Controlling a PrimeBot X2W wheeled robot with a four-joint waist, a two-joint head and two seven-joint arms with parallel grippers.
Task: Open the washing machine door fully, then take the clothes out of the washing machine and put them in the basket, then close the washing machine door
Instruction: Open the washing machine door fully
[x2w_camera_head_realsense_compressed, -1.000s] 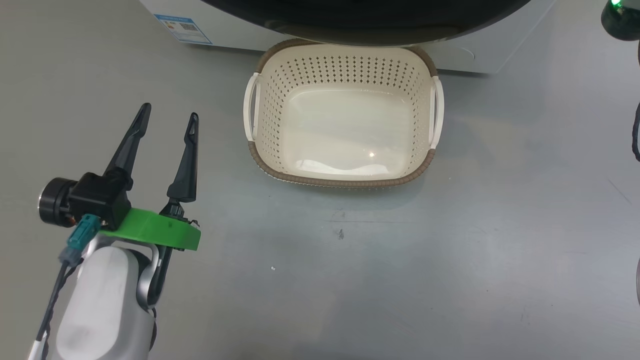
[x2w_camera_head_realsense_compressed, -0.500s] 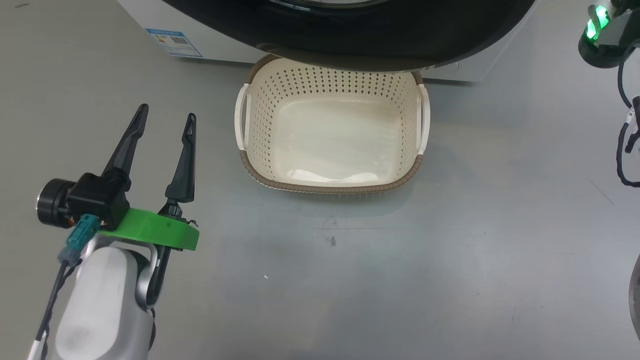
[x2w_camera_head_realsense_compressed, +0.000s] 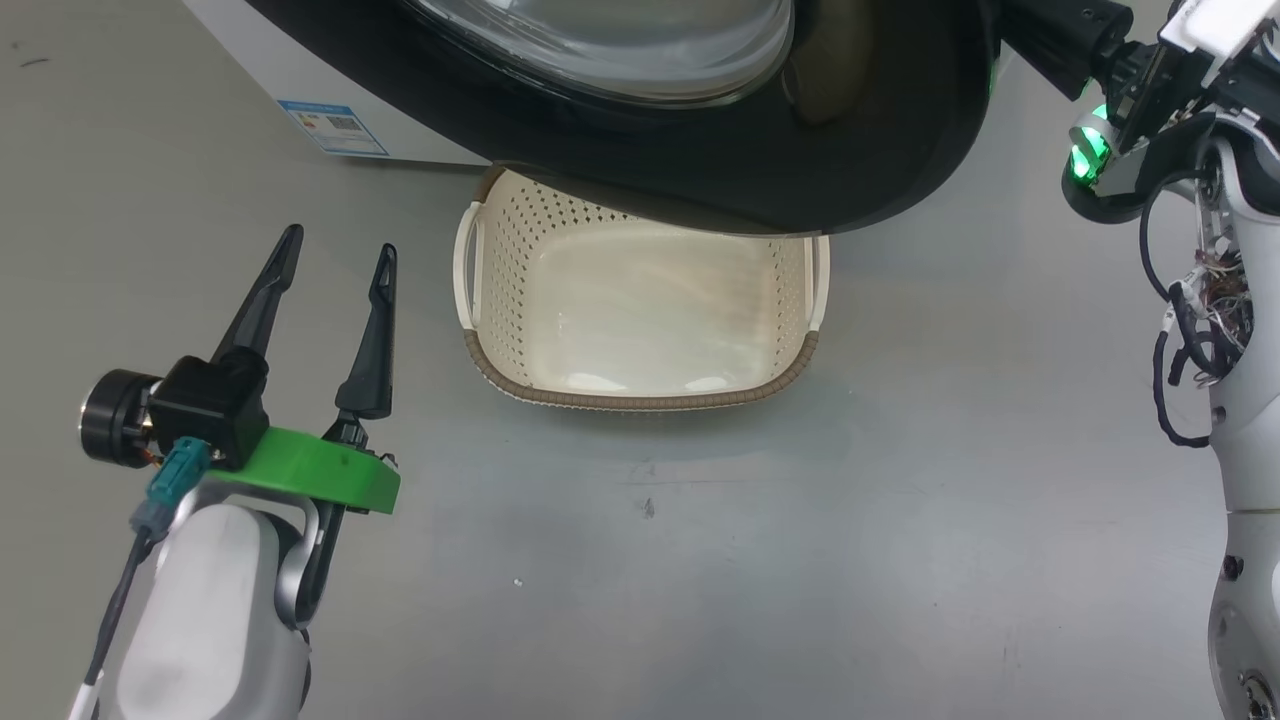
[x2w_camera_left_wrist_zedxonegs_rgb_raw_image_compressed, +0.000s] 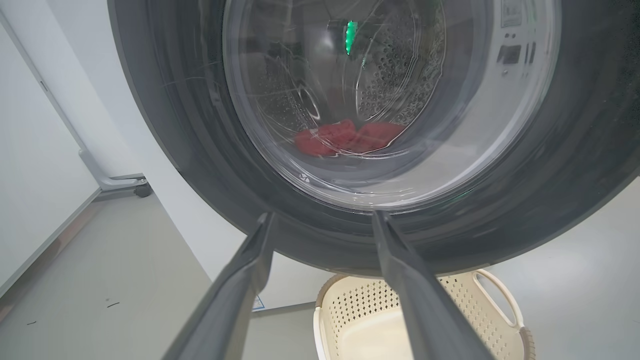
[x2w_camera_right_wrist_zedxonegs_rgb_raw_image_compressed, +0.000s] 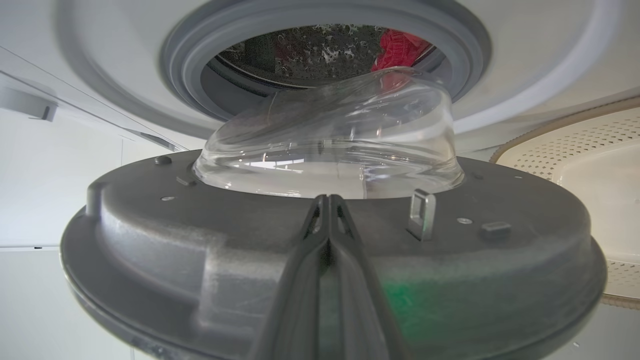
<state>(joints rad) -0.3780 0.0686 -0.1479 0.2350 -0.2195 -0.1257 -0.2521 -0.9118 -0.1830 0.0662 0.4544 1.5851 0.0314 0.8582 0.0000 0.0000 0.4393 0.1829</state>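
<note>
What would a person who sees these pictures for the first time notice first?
The large round washing machine door with glossy black rim and bulging clear glass stands partly open above the cream perforated plastic basket. Through its glass, a bright red garment lies in the steel drum.

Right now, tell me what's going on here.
The robot is working on the washing machine door, which stands partly open above the cream basket. The right gripper, shut, is at the door's grey inner side; contact is unclear. The left gripper hangs open and empty left of the basket. The red clothes lie in the drum; the basket is empty.
</note>
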